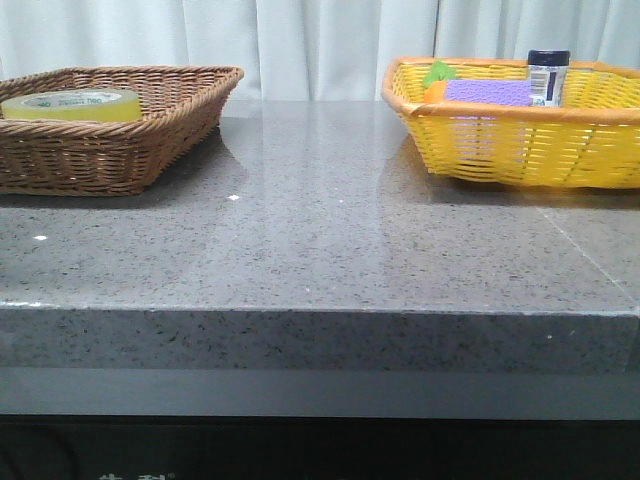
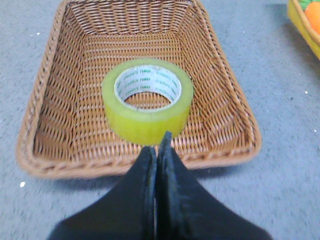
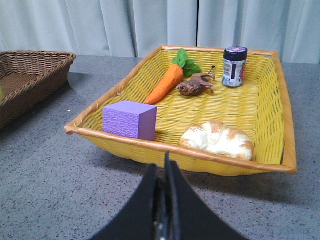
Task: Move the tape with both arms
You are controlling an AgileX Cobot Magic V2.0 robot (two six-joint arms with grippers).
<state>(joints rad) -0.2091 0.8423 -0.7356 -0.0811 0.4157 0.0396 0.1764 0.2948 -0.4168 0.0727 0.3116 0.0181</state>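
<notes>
The tape, a wide yellow translucent roll with a white core and green lettering, lies flat in a brown wicker basket. In the front view the tape shows at the far left inside that basket. My left gripper is shut and empty, above the basket's near rim, just short of the tape. My right gripper is shut and empty, above the table in front of the yellow basket. Neither gripper shows in the front view.
The yellow basket at the back right holds a purple block, a toy carrot, a bread roll, a small brown figure and a dark-lidded jar. The grey stone table lies between the baskets. Curtains hang behind.
</notes>
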